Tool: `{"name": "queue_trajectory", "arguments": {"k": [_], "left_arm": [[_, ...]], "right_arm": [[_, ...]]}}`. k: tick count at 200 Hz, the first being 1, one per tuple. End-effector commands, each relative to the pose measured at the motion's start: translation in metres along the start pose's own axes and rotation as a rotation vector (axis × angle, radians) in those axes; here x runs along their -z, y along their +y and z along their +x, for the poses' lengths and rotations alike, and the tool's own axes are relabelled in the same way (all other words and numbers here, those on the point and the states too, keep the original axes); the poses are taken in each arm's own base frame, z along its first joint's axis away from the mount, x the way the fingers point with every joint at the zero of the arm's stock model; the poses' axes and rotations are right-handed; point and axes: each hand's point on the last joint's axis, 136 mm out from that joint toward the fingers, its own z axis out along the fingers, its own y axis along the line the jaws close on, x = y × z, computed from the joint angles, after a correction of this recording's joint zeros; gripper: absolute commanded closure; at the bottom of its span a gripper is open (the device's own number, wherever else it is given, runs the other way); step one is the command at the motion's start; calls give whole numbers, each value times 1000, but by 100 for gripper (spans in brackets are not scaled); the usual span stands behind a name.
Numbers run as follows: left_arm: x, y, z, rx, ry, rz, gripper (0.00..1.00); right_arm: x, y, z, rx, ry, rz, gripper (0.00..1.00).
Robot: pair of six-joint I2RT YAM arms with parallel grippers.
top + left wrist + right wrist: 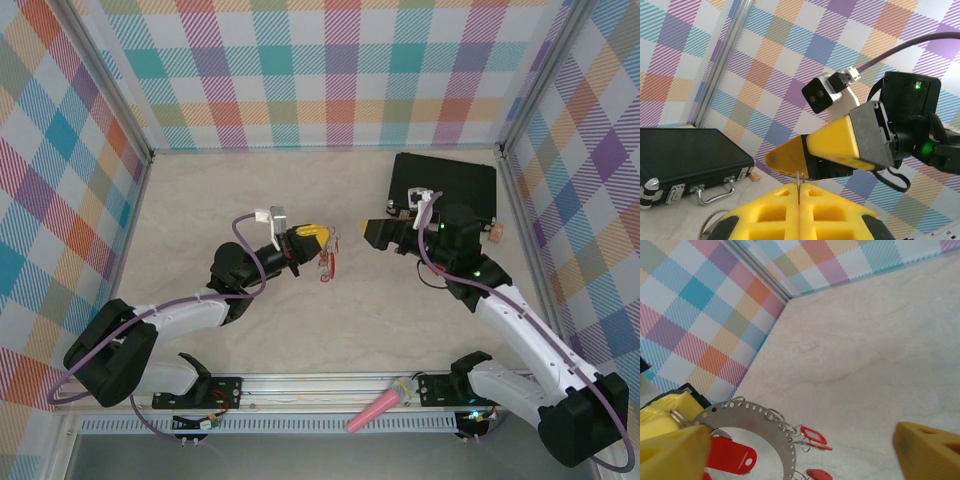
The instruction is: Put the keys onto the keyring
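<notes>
Three walls (pixel 340 70) of pastel plaid close the cell at left, far side and right, with bare aluminium posts (pixel 128 110) at the far corners. Surface (pixel 250 190): matt beige, faint marbled veining, flat. A slotted aluminium rail (pixel 300 385) runs along its near edge.

Far right corner: black hard case (pixel 445 185), rectangular. The left wrist view shows chrome latches and a wire handle on it. A small tan block (pixel 497 233) sits just beside the case's near right corner. A pink cone (pixel 380 408) lies on the near-edge rail, between the two arm bases.

Keyring (pixel 747 415): about the middle of the surface, held up off it. It is a flat silvery arc punched with a row of small holes. Thin wire loops through the holes carry the keys (pixel 812 432), which have glossy red plastic heads and hang below the arc.

Left gripper (pixel 318 238): yellow fingers moulded with square pockets, pressed together, with a thin wire of the keyring nipped between the tips.

Right gripper (pixel 372 232): just beside the keyring on its right, apart from it. Its wedge-shaped yellow fingers (pixel 927 445) are spread wide and hold nothing.
</notes>
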Motion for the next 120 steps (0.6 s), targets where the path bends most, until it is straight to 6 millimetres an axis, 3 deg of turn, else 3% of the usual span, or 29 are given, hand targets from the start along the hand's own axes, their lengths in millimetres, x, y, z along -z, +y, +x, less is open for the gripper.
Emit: {"name": "queue_trajectory", "arguments": {"k": [1,56,120], "left_arm": [[-3,-12,-24,-9,-72,60,100],[-5,-11,-29,31,-95,63,100],[-3,-15,-36,45,-117,62,100]], "right_arm": [[6,20,-7,78,-56,-114,19],[5,67,-8,104,-23,-412,55],[-11,97,4,151,38,-540,61]]}}
